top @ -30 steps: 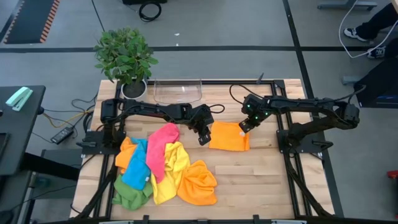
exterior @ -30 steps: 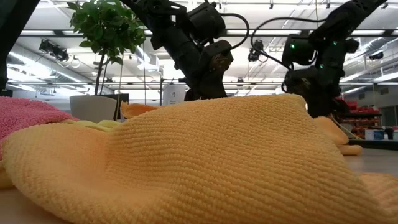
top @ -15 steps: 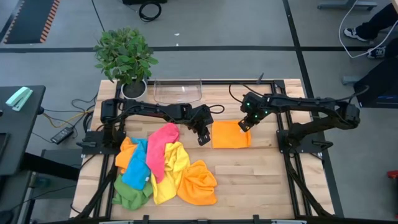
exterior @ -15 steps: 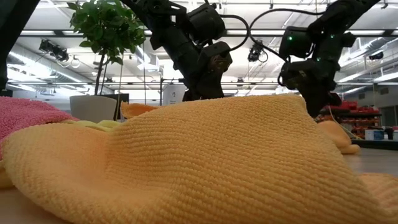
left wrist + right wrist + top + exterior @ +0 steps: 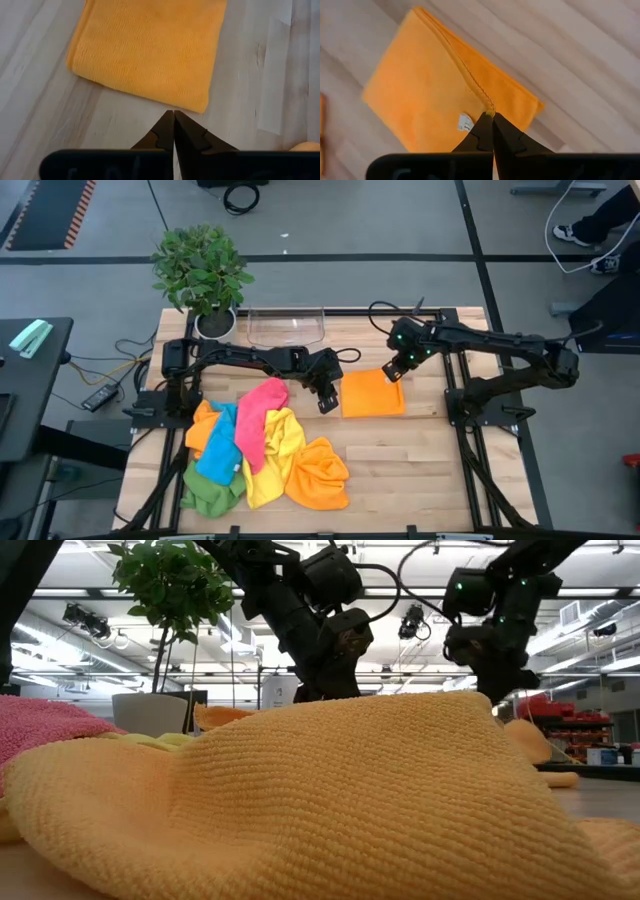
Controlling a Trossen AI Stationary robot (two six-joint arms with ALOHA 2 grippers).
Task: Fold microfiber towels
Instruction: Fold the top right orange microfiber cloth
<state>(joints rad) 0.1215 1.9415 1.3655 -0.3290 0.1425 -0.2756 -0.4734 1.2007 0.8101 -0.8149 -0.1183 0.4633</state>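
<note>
A folded orange towel point(image 5: 373, 394) lies flat as a neat rectangle on the pale wood-plank counter point(image 5: 430, 470), and everything else sits around it. The left claw point(image 5: 325, 402) hangs just beside the towel's edge on the pile side, its fingers pressed together with nothing between them; the left wrist view shows their tips just off the towel's point(image 5: 150, 50) near edge over bare planks. The right claw point(image 5: 392, 372) is over the towel's far corner, toward the tray, fingers closed tip to tip; in the right wrist view they meet at the stitched edge of the towel point(image 5: 445, 95), beside a small white tag point(image 5: 465, 122), though whether they pinch the cloth cannot be told. On the left claw's far side from the folded towel lies a loose pile point(image 5: 262, 448) of unfolded towels: pink, blue, yellow, green and orange, overlapping one another. Beyond the towel, at the counter's back edge, stands a clear tray point(image 5: 285, 326), with a potted plant point(image 5: 202, 272) next to it. The counter rests in a black metal frame on grey floor. The low view is filled by an orange towel point(image 5: 330, 800) close up, with the ceiling lights of a large hall behind.
</note>
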